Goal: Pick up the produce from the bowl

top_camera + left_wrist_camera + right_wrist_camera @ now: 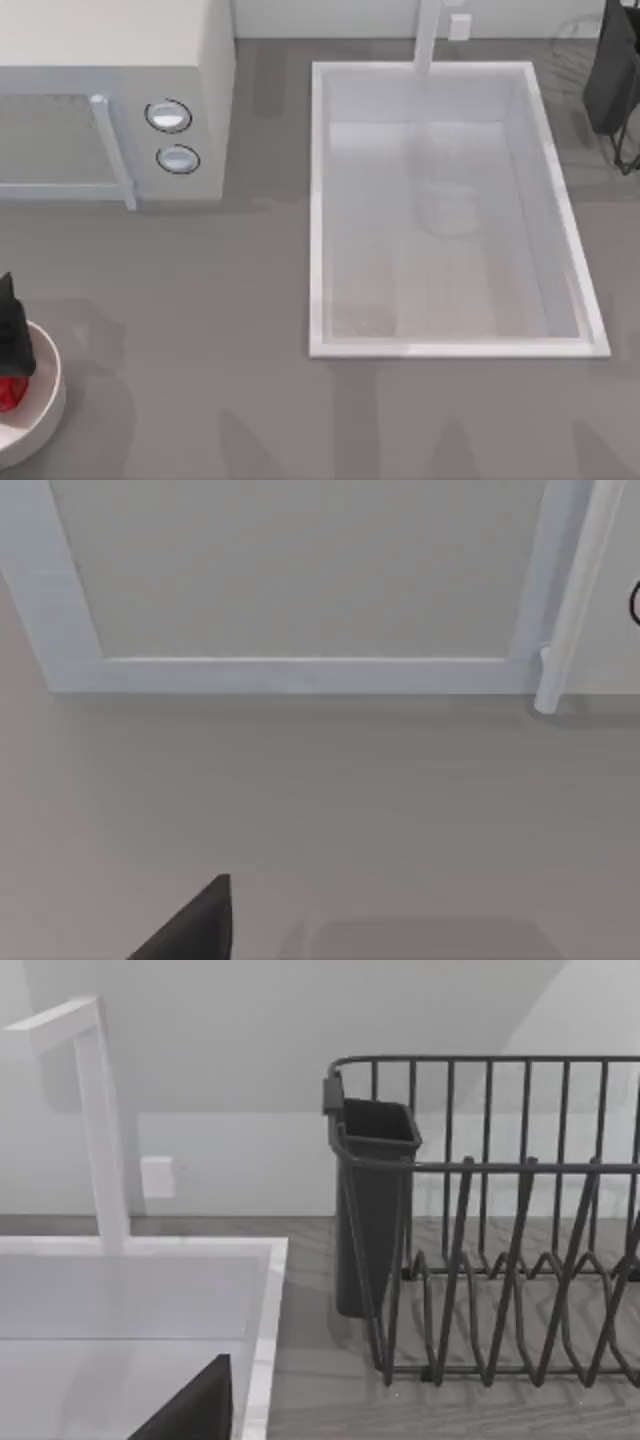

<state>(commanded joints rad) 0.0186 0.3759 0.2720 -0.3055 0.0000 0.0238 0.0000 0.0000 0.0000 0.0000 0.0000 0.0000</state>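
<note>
near left: cream bowl (40, 405) at bench (200, 400) edge, red produce (10, 392) inside | left tool (12, 335) over bowl, just above produce, grip state cannot be told | middle: sink (320, 220) | far left: microwave (120, 100) | far right: right arm parked by dish rack (500, 1260)

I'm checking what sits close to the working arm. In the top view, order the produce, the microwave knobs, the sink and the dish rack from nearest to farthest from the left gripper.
Measured from the left gripper, at the table's left edge over the bowl:
1. The produce, in the bowl right beneath the gripper.
2. The microwave knobs, up and to the right.
3. The sink, middle of the table.
4. The dish rack, far right corner.
</note>
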